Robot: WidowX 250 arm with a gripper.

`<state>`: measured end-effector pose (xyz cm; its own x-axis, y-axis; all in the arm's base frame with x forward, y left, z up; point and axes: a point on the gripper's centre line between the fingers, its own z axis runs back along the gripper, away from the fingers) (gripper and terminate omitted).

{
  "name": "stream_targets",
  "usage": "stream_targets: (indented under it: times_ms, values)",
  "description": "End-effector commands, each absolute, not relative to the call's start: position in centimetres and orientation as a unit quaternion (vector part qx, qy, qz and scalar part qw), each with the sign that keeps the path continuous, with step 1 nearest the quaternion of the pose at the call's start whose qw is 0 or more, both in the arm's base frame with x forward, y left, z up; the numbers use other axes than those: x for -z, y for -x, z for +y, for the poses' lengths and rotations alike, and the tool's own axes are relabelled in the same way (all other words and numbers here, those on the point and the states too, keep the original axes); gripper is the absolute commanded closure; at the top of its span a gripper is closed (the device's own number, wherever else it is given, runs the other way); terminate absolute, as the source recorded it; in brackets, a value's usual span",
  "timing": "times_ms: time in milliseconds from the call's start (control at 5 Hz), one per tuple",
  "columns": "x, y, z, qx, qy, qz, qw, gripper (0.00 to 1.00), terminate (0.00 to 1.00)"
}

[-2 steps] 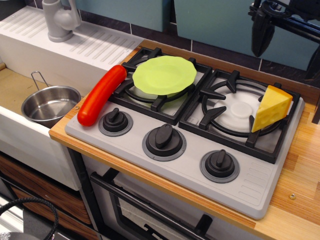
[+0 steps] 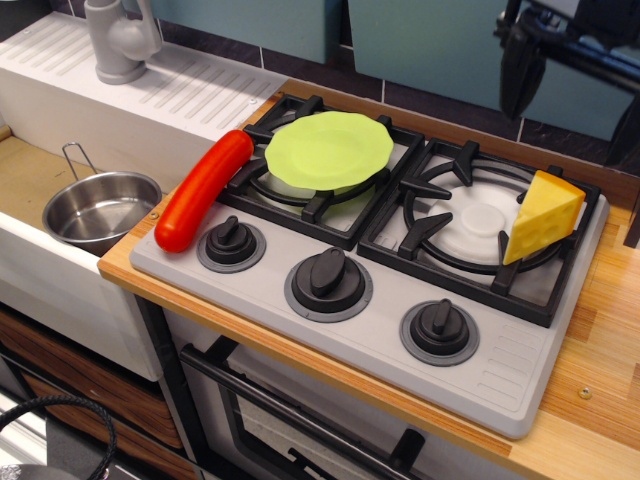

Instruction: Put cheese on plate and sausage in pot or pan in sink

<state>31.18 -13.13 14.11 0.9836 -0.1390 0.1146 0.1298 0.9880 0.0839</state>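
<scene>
The yellow-orange cheese wedge (image 2: 541,216) stands on the right burner grate, at its right edge. The lime-green plate (image 2: 328,150) lies on the left burner. The red sausage (image 2: 203,189) lies on the stove's left edge, beside the plate and not touching it. The steel pot (image 2: 101,208) sits in the sink (image 2: 30,170), empty, with its wire handle pointing back. My gripper (image 2: 573,98) hangs high at the top right, above and behind the cheese. It is open and empty, with one black finger (image 2: 521,66) clearly in view and the other at the frame's right edge.
The grey stove top (image 2: 380,330) has three black knobs along its front. A grey tap (image 2: 120,38) stands on the ribbed white drainboard behind the sink. A wooden counter (image 2: 600,400) runs to the right of the stove. An oven door sits below.
The gripper has shifted very slightly down. Nothing else has moved.
</scene>
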Motion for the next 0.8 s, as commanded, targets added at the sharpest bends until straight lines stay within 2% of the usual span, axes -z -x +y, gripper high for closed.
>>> stream_targets:
  times_ms: [0,200,600]
  values:
    - [-11.8,-32.8,-13.5,0.077,-0.015,-0.115,0.990,0.00,0.00]
    - [-10.3,-33.4,-13.5,0.089,-0.011,-0.145,0.985,0.00,0.00]
    - [-9.5,-34.0,-12.6,0.104,-0.017,-0.182,0.978,0.00,0.00]
